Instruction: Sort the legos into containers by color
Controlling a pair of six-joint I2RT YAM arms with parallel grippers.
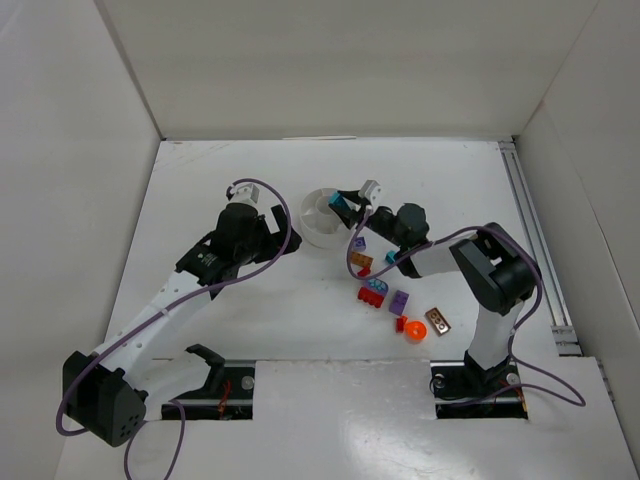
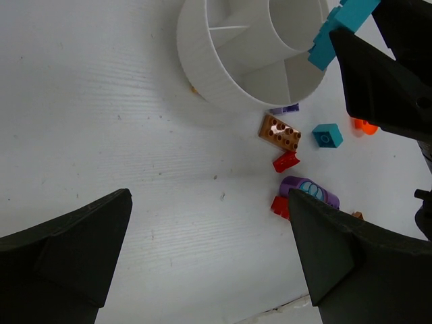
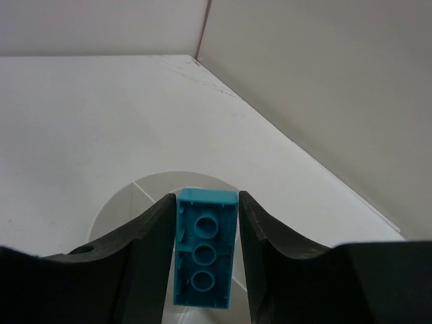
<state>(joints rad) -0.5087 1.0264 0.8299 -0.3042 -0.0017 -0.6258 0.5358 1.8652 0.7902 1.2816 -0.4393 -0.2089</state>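
1. The left gripper [image 2: 208,201] hovers over bare table [image 1: 200,180] just beside the dish [image 2: 202,67], its fingers spread wide and holding nothing.
2. The white dish sits between the two arms; the wedge compartments visible from the left wrist look empty.
3. The right gripper [image 3: 207,199] holds a teal brick [image 3: 204,248] clamped endwise between its fingers, above the dish's right rim. Which wedge lies beneath it cannot be told.
4. Right of the dish, the unsorted pieces lie scattered on the table: a brown plate [image 2: 279,132], a small teal cube [image 2: 327,136], a red piece [image 2: 286,161], a purple rounded piece [image 2: 309,189] and, farther out, an orange one [image 1: 415,328].
5. The step in hand looks like the teal drop-off, early in the sort. The next move likely calls for centring the brick over one wedge, clear of the dividers, before the fingers part.
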